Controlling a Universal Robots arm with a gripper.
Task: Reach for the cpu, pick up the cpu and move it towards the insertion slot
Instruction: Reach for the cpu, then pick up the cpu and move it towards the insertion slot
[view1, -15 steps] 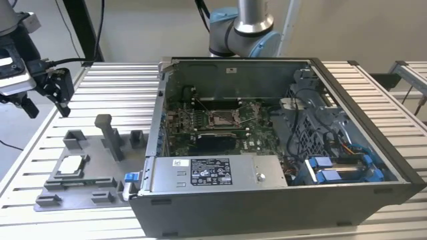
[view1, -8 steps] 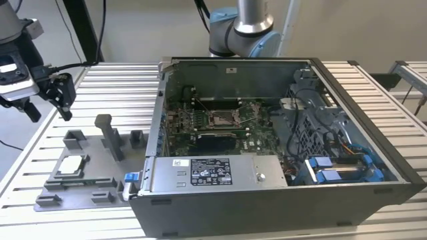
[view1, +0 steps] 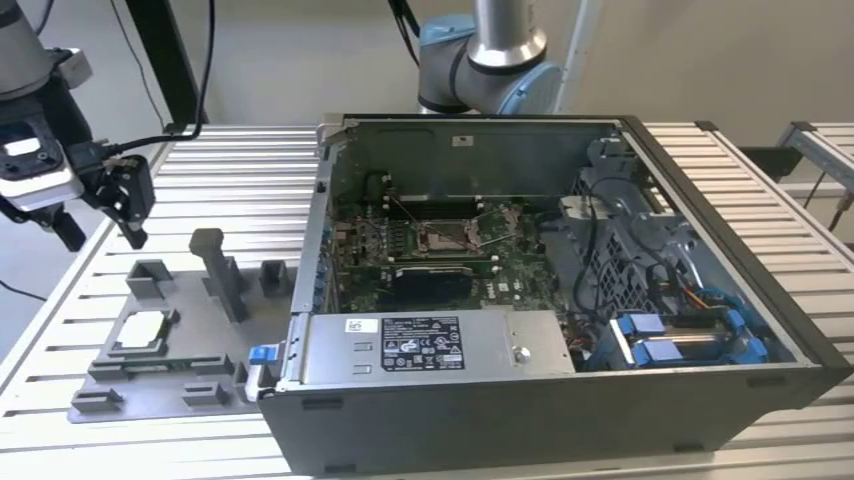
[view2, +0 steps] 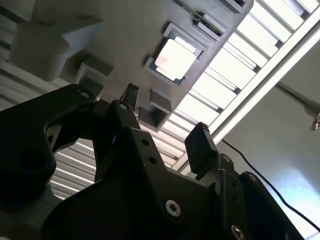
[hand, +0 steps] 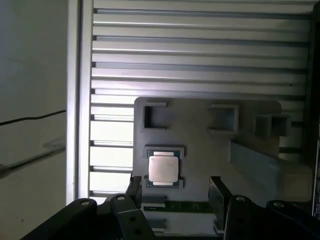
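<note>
In the exterior view we see the gripper (view1: 107, 238) above the slatted table (view1: 240, 170), near the grey fixture plate (view1: 174, 375) where the cpu (view1: 144, 328) lies; the insertion slot (view1: 447, 237) sits inside the open computer case (view1: 721, 330), well apart. In the second wrist view we find the fingers (view2: 200, 145) spread, gripping nothing, the cpu (view2: 174, 59) beyond them. In the first wrist view the cpu (hand: 163, 168) rests in its square recess, just past the parted fingertips

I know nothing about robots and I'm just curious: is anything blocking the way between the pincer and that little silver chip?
Nothing visible does. In the first wrist view the open pincer hangs above the grey tray, where the chip lies uncovered in its pocket, with only air between them.
</note>
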